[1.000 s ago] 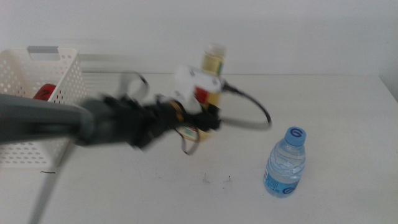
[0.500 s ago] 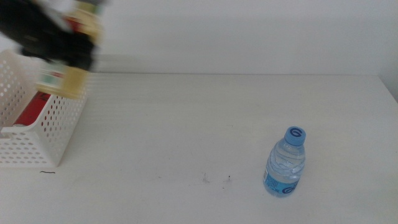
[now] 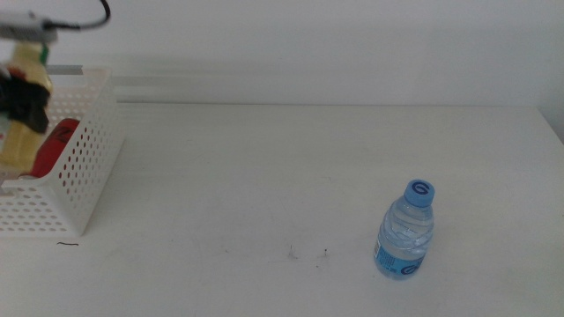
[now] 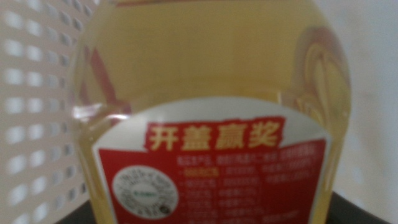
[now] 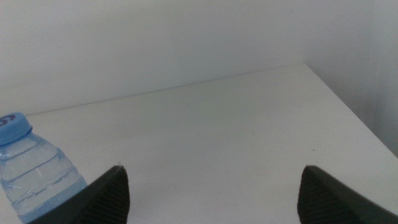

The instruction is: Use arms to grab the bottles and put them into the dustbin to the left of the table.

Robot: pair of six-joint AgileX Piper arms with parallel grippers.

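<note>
Yellow juice bottle [image 3: 19, 132] is hanging over the dustbin [image 3: 84, 167], clamped in the left gripper [image 3: 25, 99], beside the red can [image 3: 51, 145] already inside. The water bottle [image 3: 404, 231] is standing on the surface [image 3: 264, 176] well right of the dustbin, near the right gripper [image 5: 211, 193] waiting with jaws spread.

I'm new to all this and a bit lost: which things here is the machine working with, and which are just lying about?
Part of the job:
- yellow juice bottle, held by the left gripper over the dustbin
- red can in the dustbin
- water bottle standing on the table
- right gripper, waiting, fingers open

Just lying about:
- nothing visible
</note>
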